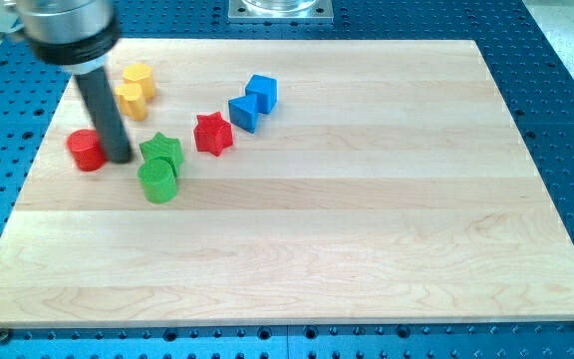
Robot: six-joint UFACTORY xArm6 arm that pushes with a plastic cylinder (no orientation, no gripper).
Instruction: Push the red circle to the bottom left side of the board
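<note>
Wooden counter (pixel 297 259) w/ small coloured blocks grouped near its top left corner; red circle (pixel 86 150) lies by the left edge, upper half. Robot has no hand, just a dark rod grasping nothing; my tip (pixel 121 159) touches the circle's right side, w/ green star (pixel 162 151) and green cylinder (pixel 157 181) just beyond. Step in hand: lining up the push. Next move prob. calls for tip above the circle, then shoving it toward the bottom left corner.
</note>
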